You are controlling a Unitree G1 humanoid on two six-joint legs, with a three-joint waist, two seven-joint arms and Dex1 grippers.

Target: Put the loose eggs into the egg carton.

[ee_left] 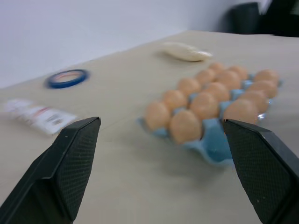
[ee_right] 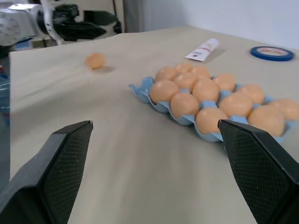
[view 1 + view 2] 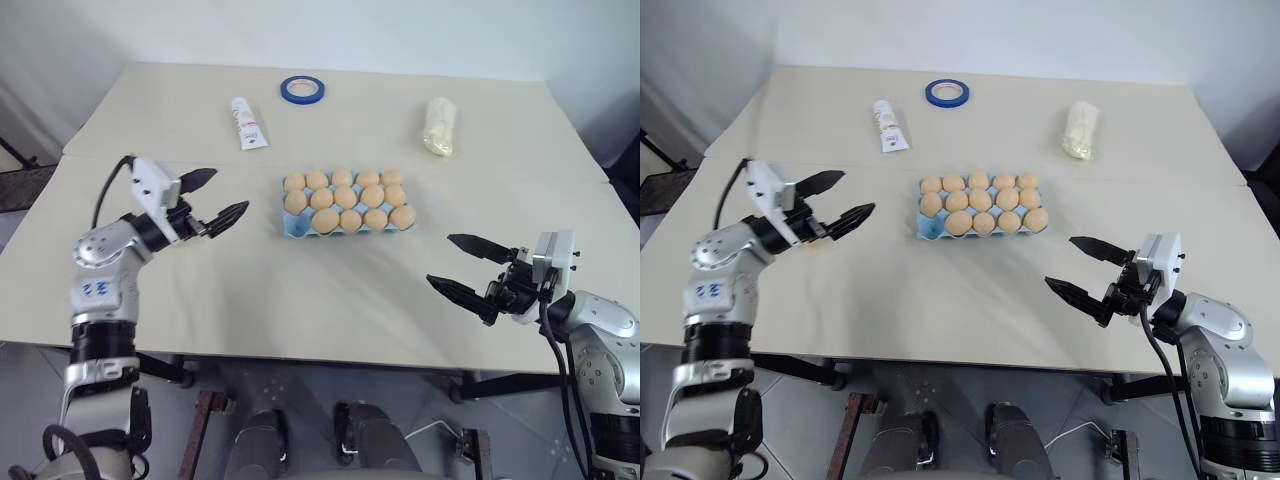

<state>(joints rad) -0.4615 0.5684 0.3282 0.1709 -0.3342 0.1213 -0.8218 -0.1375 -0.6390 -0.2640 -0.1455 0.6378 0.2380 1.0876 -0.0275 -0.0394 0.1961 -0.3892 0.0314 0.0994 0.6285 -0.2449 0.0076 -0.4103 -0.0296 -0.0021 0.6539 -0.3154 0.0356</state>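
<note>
The light blue egg carton [image 3: 296, 229] lies mid-table, its cups holding several tan-orange eggs [image 3: 346, 196]; the front-left corner cup shows bare blue. One loose egg [image 2: 95, 60] rests on the table to the carton's left, close under my left gripper. My left gripper [image 3: 229, 191] hovers left of the carton, open and holding nothing, its fingers aimed at the carton. My right gripper [image 3: 439, 259] hangs open and holding nothing near the table's front right, pointing toward the carton.
At the back of the table lie a blue tape ring [image 3: 302, 89], a white tube [image 3: 248, 123] and a pale plastic-wrapped bundle [image 3: 440, 125]. The table's front edge runs just below my right gripper.
</note>
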